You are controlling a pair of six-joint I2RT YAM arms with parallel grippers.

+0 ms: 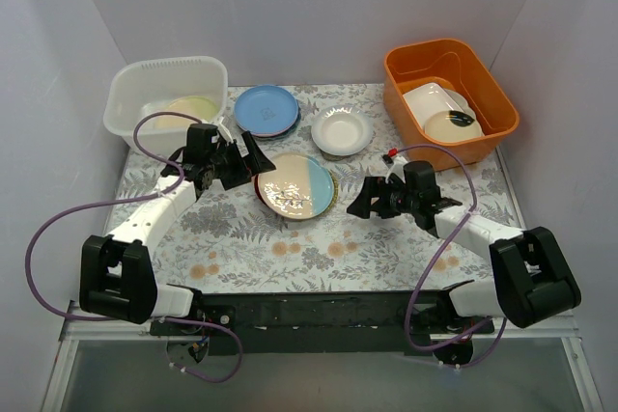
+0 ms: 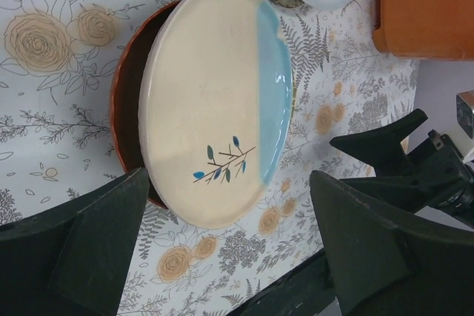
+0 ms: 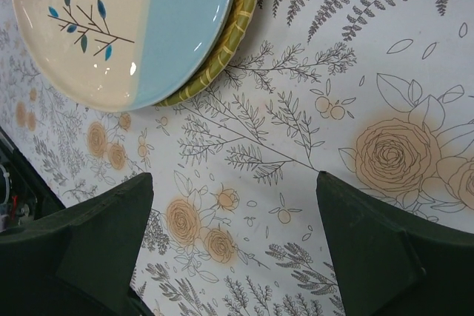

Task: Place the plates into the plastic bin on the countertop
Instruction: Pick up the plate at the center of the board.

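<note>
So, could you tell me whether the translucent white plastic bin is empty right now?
No, a pale yellowish round plate lies inside the translucent white plastic bin.

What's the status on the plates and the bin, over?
Left gripper open, at plate stack's edge; right gripper open, empty, beside it. Cream-and-blue plate tops stack, one pale plate in plastic bin. Nothing seen blocking.

Glossy glazed plate point(image 2: 215, 101), translucent plastic bin point(image 1: 130, 94)
</note>
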